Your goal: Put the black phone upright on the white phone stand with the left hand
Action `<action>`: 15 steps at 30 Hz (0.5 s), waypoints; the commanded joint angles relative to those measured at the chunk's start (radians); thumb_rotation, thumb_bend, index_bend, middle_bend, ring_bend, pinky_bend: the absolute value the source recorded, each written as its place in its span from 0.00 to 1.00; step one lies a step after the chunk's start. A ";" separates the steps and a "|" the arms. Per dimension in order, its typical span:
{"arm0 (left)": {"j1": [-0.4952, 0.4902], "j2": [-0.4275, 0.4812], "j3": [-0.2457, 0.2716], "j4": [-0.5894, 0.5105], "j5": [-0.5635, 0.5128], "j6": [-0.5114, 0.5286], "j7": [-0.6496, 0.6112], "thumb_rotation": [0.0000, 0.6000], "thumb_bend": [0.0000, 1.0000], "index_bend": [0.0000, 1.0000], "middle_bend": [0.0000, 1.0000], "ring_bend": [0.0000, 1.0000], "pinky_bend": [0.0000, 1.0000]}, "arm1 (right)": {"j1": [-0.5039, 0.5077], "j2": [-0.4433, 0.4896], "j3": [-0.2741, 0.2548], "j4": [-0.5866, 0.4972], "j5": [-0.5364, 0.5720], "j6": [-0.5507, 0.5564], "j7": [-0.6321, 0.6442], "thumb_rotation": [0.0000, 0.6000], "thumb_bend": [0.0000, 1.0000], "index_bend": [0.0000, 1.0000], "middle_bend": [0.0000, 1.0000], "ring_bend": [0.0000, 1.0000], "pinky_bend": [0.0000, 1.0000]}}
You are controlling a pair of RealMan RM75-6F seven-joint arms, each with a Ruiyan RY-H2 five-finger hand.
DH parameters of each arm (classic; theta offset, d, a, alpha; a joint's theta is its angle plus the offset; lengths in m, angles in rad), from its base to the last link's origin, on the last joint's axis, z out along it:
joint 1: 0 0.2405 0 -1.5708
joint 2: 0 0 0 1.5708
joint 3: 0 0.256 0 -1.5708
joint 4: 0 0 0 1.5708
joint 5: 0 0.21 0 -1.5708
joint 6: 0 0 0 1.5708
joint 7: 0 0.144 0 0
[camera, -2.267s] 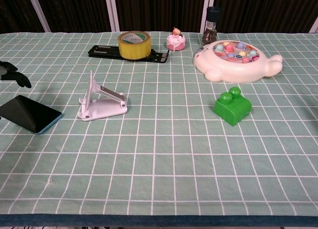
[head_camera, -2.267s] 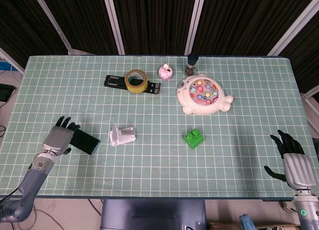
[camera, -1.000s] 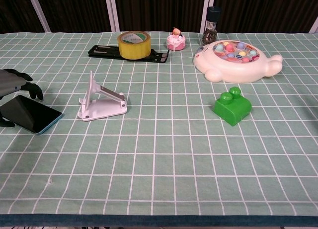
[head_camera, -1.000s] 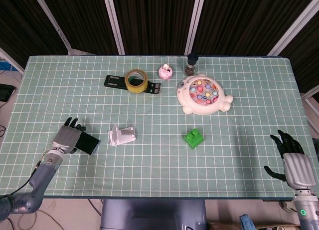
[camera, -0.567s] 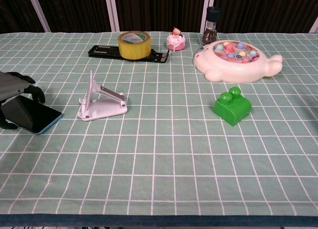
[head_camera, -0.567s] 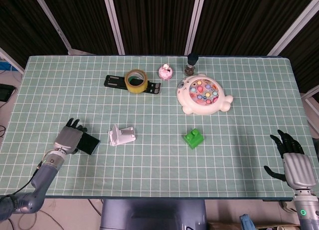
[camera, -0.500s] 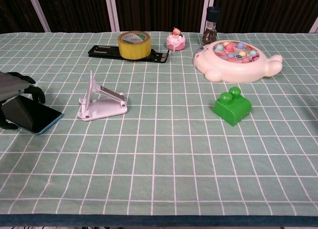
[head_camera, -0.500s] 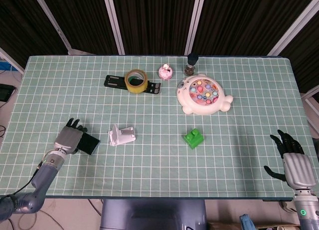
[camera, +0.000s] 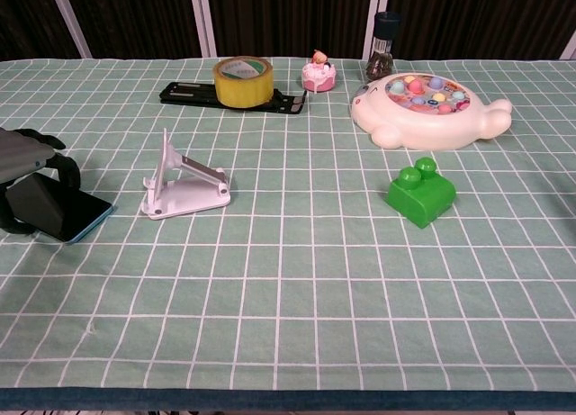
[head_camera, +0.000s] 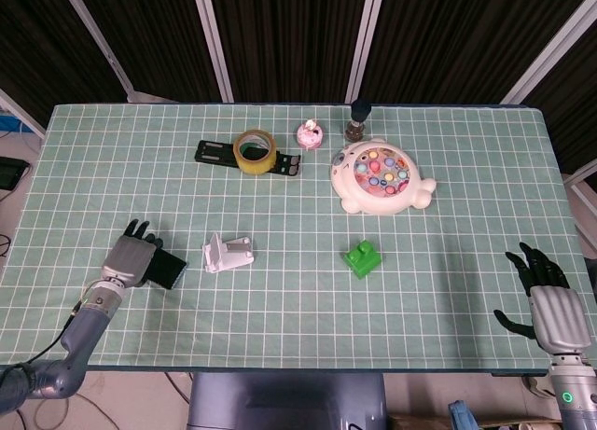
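The black phone (head_camera: 169,270) (camera: 70,213) lies flat on the green grid cloth at the table's left side. My left hand (head_camera: 130,258) (camera: 22,164) sits over its left end. Dark fingers (camera: 65,168) curl down at the far edge and the thumb reaches the near edge, so the hand grips the phone. The white phone stand (head_camera: 229,253) (camera: 184,186) stands empty just to the right of the phone. My right hand (head_camera: 550,309) hovers open at the table's front right corner, seen only in the head view.
A green brick (head_camera: 362,258) (camera: 420,194) sits mid-table. At the back are a yellow tape roll (head_camera: 253,150) on a black strip, a small pink toy (head_camera: 309,134), a dark grinder (head_camera: 356,119) and a white fishing-game toy (head_camera: 381,176).
My left hand has slid right over the phone's left end and lowered onto it, its fingers closing around the edges. The phone stays on the cloth. The right hand has not moved.
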 commanded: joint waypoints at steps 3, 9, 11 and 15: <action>0.002 0.001 0.002 0.003 0.008 0.004 -0.010 1.00 0.34 0.53 0.55 0.07 0.00 | 0.000 0.000 0.000 0.001 0.000 0.000 0.000 1.00 0.28 0.16 0.00 0.00 0.13; 0.011 -0.002 0.005 0.008 0.035 0.022 -0.035 1.00 0.44 0.57 0.60 0.10 0.00 | -0.001 0.000 -0.001 0.001 -0.002 0.001 0.000 1.00 0.28 0.16 0.00 0.00 0.13; 0.014 -0.001 0.004 0.008 0.043 0.030 -0.042 1.00 0.45 0.58 0.61 0.11 0.00 | -0.001 0.000 -0.001 0.000 -0.002 0.002 0.001 1.00 0.28 0.16 0.00 0.00 0.13; 0.021 0.006 -0.001 0.002 0.066 0.050 -0.063 1.00 0.47 0.60 0.62 0.12 0.00 | -0.001 0.000 -0.001 0.001 -0.002 0.002 0.001 1.00 0.28 0.16 0.00 0.00 0.13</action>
